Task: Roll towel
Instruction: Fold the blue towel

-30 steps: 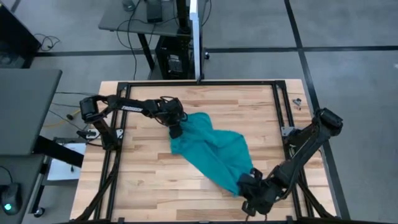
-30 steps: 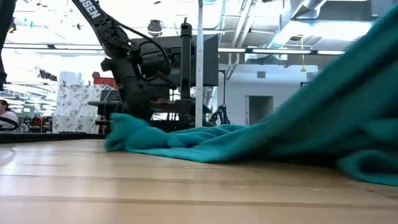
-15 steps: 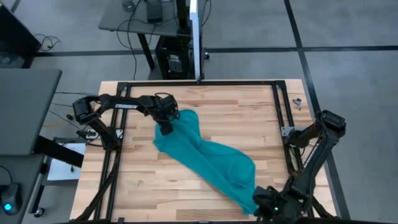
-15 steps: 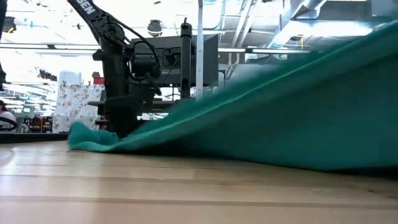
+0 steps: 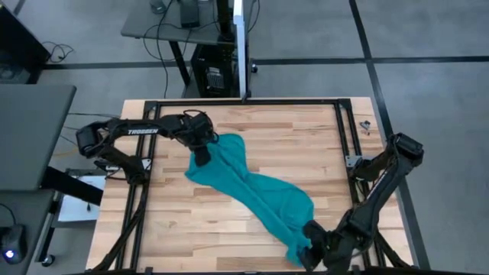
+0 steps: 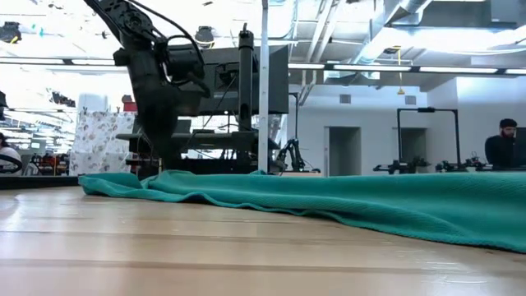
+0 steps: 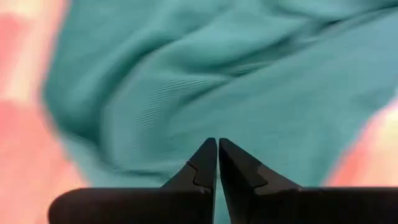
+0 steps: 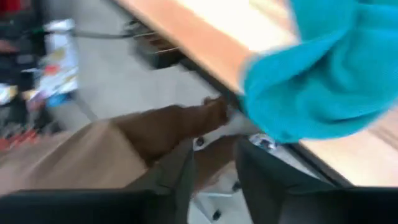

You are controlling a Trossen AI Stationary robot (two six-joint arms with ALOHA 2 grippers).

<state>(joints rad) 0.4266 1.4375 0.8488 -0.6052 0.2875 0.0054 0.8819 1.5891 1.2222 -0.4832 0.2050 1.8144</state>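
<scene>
The teal towel (image 5: 252, 191) lies stretched out slantwise on the wooden table (image 5: 306, 130), from the far left to the near right. It lies flat in the low view (image 6: 329, 201). My left gripper (image 5: 200, 156) is shut over the towel's far-left end (image 7: 249, 81). My right gripper (image 5: 312, 248) stands open by the table's near edge, next to the towel's near-right end (image 8: 329, 68). That end lies bunched at the table's edge, and nothing is between the fingers (image 8: 186, 168). My left gripper points steeply down at the towel's far-left end (image 7: 205, 118) with its fingers shut. Whether the fingertips touch or pinch the cloth I cannot tell; the wrist view looks along them.
A black metal frame (image 5: 244, 101) runs around the table's far side and both ends. A small dark object (image 5: 365, 126) lies at the far right corner. A person (image 6: 501, 144) stands in the room behind. The right wrist view shows a brown shape (image 8: 155, 130) below the near edge.
My left gripper has gone toward the table's left edge and up a little, drawing the towel's far end with it. The towel is now stretched longer. Its near-right part, held up high by my right gripper, has fallen flat onto the table.
</scene>
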